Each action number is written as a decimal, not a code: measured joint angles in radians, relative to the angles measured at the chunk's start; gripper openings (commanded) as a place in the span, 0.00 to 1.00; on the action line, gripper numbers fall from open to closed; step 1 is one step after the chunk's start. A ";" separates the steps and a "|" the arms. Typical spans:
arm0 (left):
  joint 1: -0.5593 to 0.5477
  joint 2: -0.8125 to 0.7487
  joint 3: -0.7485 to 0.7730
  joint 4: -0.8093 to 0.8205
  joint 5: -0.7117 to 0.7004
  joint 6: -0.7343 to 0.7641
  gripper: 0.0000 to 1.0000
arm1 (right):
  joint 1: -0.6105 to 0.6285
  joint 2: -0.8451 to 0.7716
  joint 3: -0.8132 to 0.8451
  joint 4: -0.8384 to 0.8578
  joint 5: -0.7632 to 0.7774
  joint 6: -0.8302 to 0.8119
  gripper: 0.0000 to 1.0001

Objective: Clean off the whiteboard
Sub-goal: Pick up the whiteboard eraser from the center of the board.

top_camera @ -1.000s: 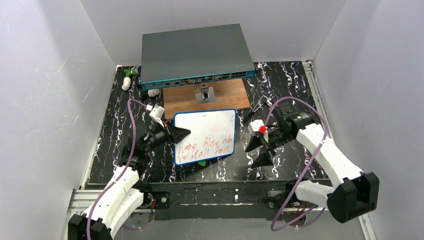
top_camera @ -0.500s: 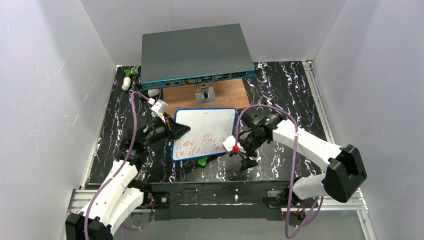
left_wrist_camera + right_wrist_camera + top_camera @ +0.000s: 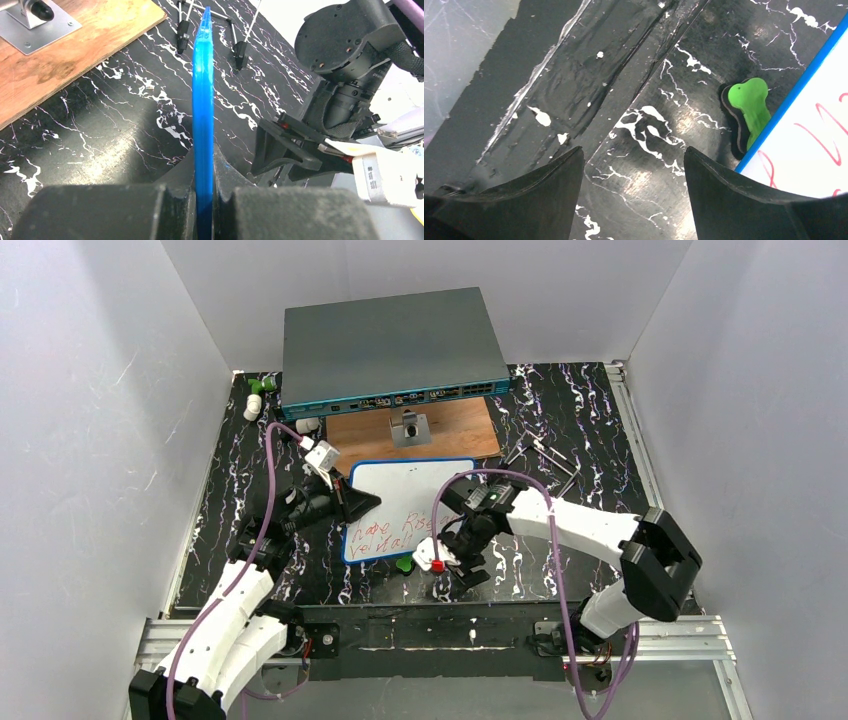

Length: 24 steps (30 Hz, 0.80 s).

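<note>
1. In the overhead view, the whiteboard (image 3: 395,490) is held up at the centre of the frame above the black marbled table (image 3: 580,430). Red handwriting covers its lower part. A wooden board (image 3: 450,430) sits just above it.
2. Left of centre, the left gripper (image 3: 362,502) has its jaws clamped on the whiteboard's blue left edge. Its wrist view shows that edge end-on between the fingers (image 3: 115,212).
3. Below centre, the right gripper (image 3: 458,580) points down at the table near the whiteboard's lower edge, jaws wide apart and holding nothing.
4. A green eraser (image 3: 751,102) lies below the whiteboard's blue frame, at the right of the right wrist view.
</note>
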 measured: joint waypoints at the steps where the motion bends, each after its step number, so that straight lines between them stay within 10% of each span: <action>1: 0.000 0.000 0.000 -0.001 0.000 0.002 0.00 | 0.008 0.012 0.006 0.006 0.008 0.006 0.78; 24: 0.008 -0.006 0.016 0.015 -0.113 0.171 0.00 | 0.151 0.285 0.212 0.175 0.229 0.099 0.73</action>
